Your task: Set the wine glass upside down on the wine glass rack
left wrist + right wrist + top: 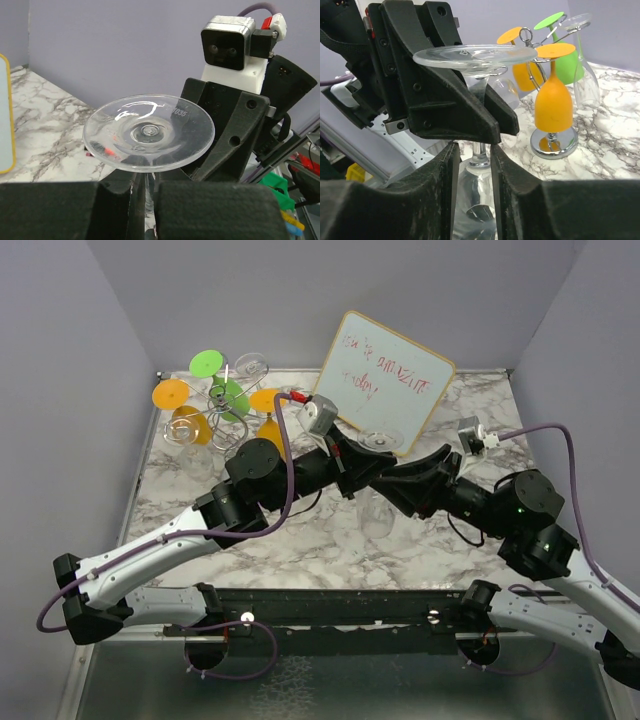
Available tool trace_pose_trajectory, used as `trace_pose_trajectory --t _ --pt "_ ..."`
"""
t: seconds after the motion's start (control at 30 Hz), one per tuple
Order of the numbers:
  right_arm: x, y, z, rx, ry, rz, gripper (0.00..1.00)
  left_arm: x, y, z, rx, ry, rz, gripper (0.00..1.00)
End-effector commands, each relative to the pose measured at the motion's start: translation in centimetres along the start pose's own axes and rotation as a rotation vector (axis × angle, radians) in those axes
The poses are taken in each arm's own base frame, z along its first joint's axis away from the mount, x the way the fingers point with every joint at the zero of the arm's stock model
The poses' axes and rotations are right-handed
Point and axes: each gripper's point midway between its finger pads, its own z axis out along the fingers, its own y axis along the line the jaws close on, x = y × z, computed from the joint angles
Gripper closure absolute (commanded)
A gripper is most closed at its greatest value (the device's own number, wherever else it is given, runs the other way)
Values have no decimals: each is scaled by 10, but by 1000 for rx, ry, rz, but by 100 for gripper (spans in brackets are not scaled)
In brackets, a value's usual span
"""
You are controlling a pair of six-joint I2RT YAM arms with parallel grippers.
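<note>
While its foot faces up, clear wine glass (148, 131), left end effector (144, 197) pinching stem, right end effector (474, 156) unclear

Bright, even light from overhead. Soft, faint shadows on the grey-veined white marble tabletop (330, 540). White glare arcs on the foot of the clear wine glass (148, 131). Nearest black finger pads (385, 210) out of focus; background sharp.

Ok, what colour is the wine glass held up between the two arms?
Clear and colourless. The wine glass shows best in the right wrist view.
</note>
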Motion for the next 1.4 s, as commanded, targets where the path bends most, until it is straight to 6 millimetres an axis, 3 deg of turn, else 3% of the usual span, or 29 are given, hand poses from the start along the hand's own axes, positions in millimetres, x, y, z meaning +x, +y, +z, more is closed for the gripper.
trace_pose_trajectory --t 0.0,0.17,0.33,0.43,0.87,1.07,1.2,1.37 --pt "6 10 0 -64 14 -1 66 -13 -22 -7 96 -34 -27 100" --pt "13 5 3 -49 44 -18 74 -9 -30 -8 144 -16 -33 100" --pt "12 -1 7 -8 37 13 99 -9 -37 -13 193 -35 -20 100" --pt "11 -2 6 -8 22 6 99 -11 -38 -17 202 -51 -11 98" --pt "-10 -12 -4 42 -138 -31 99 -15 -14 -26 74 -106 7 43" --pt "-17 -34 -11 160 -199 -15 99 -17 24 -44 -139 -107 60 20" --pt "-16 -47 -11 227 -204 -23 99 -34 28 -61 -189 -115 153 12" --pt "-7 -57 1 259 -158 -72 99 -93 28 -81 -299 -155 334 10"
